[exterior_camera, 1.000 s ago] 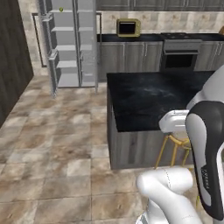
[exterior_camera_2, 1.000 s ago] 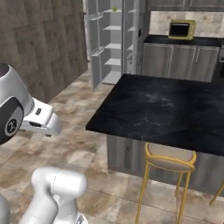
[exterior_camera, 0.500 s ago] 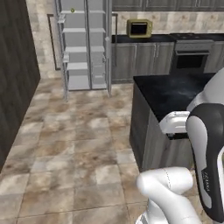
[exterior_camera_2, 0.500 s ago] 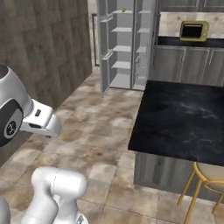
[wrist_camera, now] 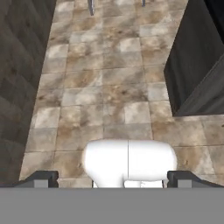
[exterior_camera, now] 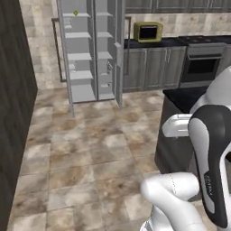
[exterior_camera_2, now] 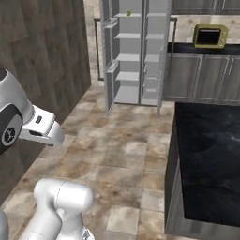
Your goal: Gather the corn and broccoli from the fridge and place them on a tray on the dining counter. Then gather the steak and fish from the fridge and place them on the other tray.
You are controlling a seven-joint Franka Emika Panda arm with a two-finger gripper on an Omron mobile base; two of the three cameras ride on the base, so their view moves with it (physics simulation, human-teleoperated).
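Since a second ago the base has driven and turned, so both base views have swung: the fridge [exterior_camera: 92, 49] now stands nearly straight ahead across the floor, and the dining table [exterior_camera_2: 209, 161] has slid to the right edge, with its stools gone from the pictures. No readable writing or brand shows anywhere; a mark on the arm's dark joint is too blurred to read. With its doors swung wide, the fridge shows grey walls and pale shelves, and a small green thing [exterior_camera: 76, 13] sits on the top shelf, too small to tell whether it is the broccoli or the corn. Right of the fridge runs a dark cabinet row with a yellow microwave [exterior_camera: 148, 31] on top and an oven [exterior_camera: 203, 66] further right. A dark stone-tiled wall [exterior_camera_2: 37, 70] borders the left side. Between that wall and the near edge of the dining table the tiled floor [exterior_camera: 85, 153] lies open all the way to the fridge. In the hand view the hand [wrist_camera: 111, 178] is released, its two dark fingertips [wrist_camera: 42, 178] spread wide apart with nothing between them, pointed down at the floor.
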